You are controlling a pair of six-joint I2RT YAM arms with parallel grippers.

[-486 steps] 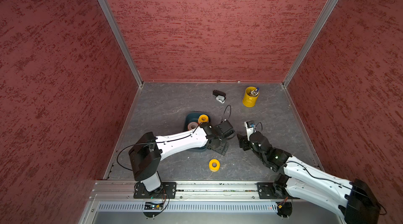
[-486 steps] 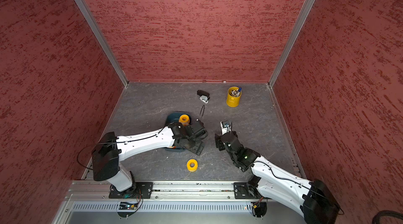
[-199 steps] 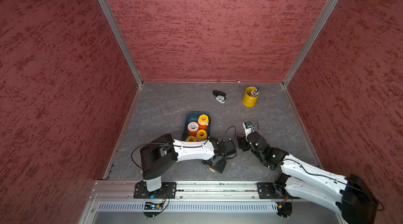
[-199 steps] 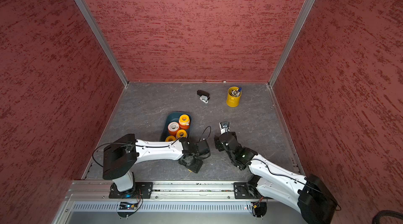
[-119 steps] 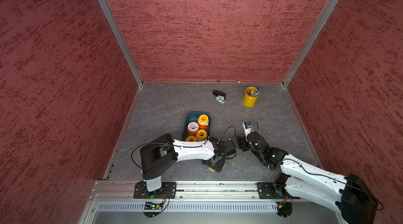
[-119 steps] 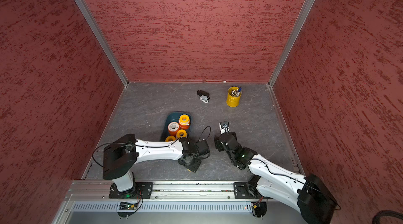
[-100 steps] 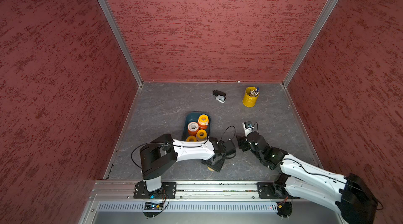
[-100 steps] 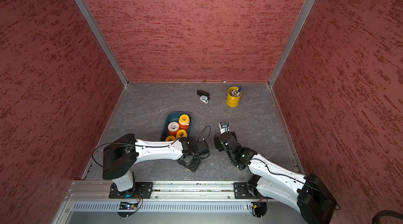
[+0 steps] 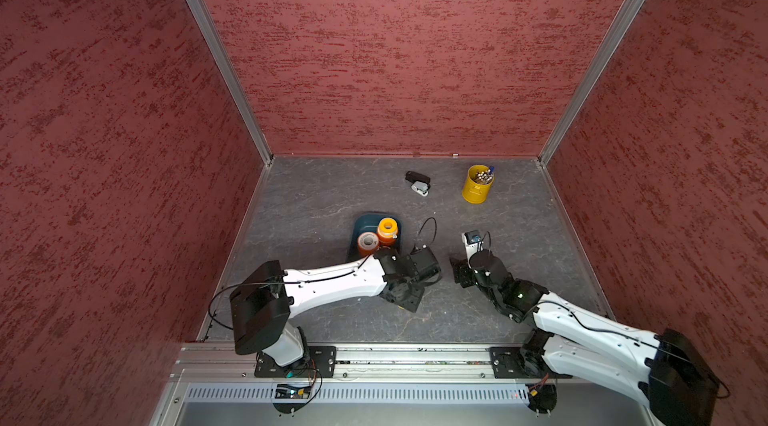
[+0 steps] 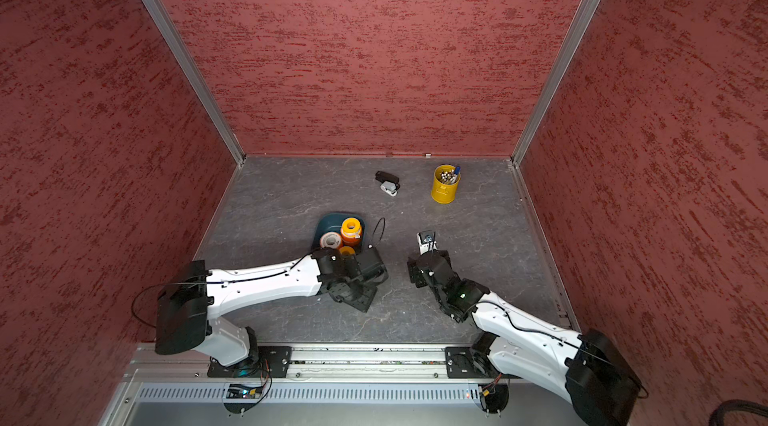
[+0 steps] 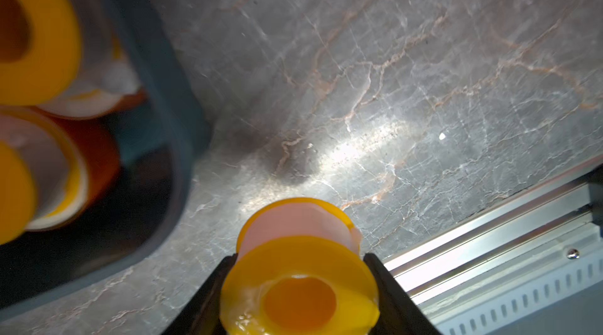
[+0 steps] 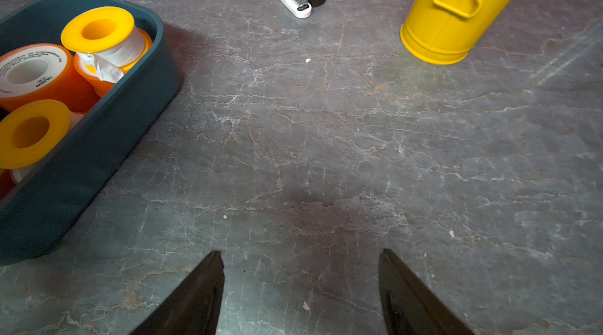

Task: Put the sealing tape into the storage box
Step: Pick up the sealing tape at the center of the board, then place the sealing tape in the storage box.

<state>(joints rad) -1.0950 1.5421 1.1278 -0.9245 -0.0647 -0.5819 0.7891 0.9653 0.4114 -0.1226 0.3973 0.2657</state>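
Now my left fingers (image 11: pixel 205 300) clamp the small yellow plastic tape roll (image 11: pixel 298 287) across its flange beside the teal plastic box (image 11: pixel 169 88); seemingly light, stiff, slick. My right fingers (image 12: pixel 195 300) spread, empty.

**Left arm** (image 9: pixel 332 282): 2.4 s ago it reached over the shallow dark teal-blue plastic storage box (image 9: pixel 365 221). One second ago it had dropped to the grey stone-patterned tabletop (image 9: pixel 316 204) in front of the box.

**Left gripper** (image 11: pixel 298 257): its black fingers (image 11: pixel 212 294) have narrowed over the last second. They now clamp the small yellow-flanged sealing tape roll (image 11: pixel 300 261) from both sides. This roll lay flat on the tabletop 2.4 s ago and has left that place.

**Arm posture:** in both top views the large black joint housing (image 9: pixel 257 312) has swung outward, away from the box. The wrist now covers the near end of the box and hides part of the roll stacks (image 9: pixel 386 231) that showed in full one second ago.
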